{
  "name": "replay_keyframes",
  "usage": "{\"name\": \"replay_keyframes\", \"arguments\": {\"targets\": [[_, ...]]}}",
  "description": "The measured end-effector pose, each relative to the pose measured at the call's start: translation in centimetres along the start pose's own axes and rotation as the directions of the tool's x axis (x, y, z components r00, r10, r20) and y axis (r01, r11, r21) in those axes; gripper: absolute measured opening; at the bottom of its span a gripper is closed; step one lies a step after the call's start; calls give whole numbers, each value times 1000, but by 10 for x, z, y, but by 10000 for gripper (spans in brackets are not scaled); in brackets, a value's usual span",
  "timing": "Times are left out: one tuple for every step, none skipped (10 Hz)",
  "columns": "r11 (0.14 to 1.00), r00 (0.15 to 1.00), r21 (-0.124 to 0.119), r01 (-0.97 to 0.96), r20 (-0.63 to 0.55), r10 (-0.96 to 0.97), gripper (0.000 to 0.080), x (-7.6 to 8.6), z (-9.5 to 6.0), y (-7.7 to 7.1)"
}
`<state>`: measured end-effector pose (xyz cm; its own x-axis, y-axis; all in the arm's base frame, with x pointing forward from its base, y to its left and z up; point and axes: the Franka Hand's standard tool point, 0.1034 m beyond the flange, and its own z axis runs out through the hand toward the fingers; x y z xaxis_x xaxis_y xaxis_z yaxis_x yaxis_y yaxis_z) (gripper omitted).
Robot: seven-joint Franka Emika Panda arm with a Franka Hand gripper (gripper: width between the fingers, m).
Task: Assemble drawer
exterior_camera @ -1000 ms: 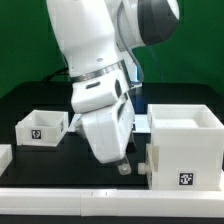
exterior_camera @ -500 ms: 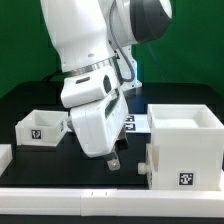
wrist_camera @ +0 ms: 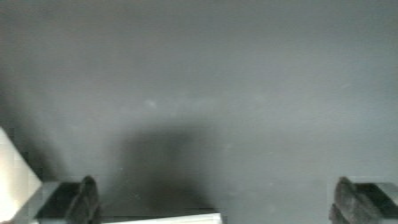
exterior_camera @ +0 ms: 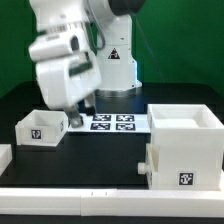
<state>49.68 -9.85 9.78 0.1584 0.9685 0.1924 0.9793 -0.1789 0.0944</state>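
The drawer's large white cube casing (exterior_camera: 186,148) stands at the exterior view's right, with a tag on its front. A small white tray box (exterior_camera: 41,127) with a tag stands at the left. My gripper (exterior_camera: 80,115) hangs just right of the tray box, a little above the table, and touches nothing. In the wrist view my gripper (wrist_camera: 221,202) is open and empty, its two dark fingertips (wrist_camera: 71,200) wide apart over the dark table. A white edge (wrist_camera: 157,218) shows between them, and another white edge (wrist_camera: 13,178) lies at the side.
The marker board (exterior_camera: 112,122) lies on the black table behind the middle. Another white piece (exterior_camera: 4,154) shows at the exterior view's far left edge. A white rail (exterior_camera: 110,193) runs along the front. The arm's base (exterior_camera: 115,62) stands at the back.
The arm has swung from the front middle, next to the casing, to the exterior view's left and farther back. The gripper now hangs beside the small tray box. The parts have not moved.
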Motion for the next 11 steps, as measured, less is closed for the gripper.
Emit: {"name": "replay_keyframes", "arguments": {"targets": [[1000, 1000, 1, -23, 7, 23, 649, -6, -2, -3], [1000, 1000, 5, -20, 6, 20, 649, -4, 1, -3], [1000, 1000, 7, -17, 7, 17, 649, -5, 1, -3], [1000, 1000, 8, -16, 8, 16, 649, -6, 1, -4], [1000, 1000, 12, -16, 10, 16, 649, -8, 1, -6], [999, 1000, 31, 16, 19, -17, 649, -20, -2, -20], [997, 997, 51, 65, 34, -66, 649, -36, -7, -48], [994, 995, 65, 93, 42, -96, 649, -50, -11, -70], [994, 995, 65, 85, 46, -88, 649, -57, -14, -75], [994, 995, 68, 82, 46, -85, 649, -56, -12, -75], [994, 995, 69, 83, 47, -87, 649, -56, -12, -75]]}}
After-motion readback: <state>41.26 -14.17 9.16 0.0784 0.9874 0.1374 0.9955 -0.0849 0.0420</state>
